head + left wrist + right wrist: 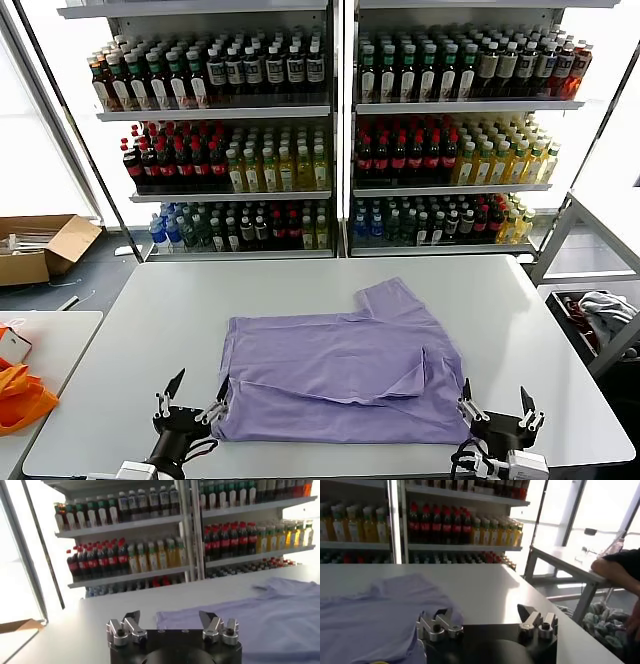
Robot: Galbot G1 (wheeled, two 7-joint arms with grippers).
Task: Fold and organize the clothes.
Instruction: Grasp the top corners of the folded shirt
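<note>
Lavender T-shirt [345,375], partly folded, lies flat on the white counter [150,320], centre toward 6 o'clock, one sleeve angled toward 1 o'clock. Its near hem lies close to the counter's front edge. Left pincer [192,392], fingers apart, holding nothing, sits at the shirt's 8 o'clock corner; right pincer [495,408], fingers likewise apart and empty, at the 4 o'clock corner. Bare counter surrounds the shirt at 9, 12 and 3 o'clock. Beyond the far edge, bottle shelves [340,110] fill 12 o'clock. An orange cloth [20,395] lies at 9 o'clock on a side table; a grey-white clothes heap [605,312] at 3 o'clock.
</note>
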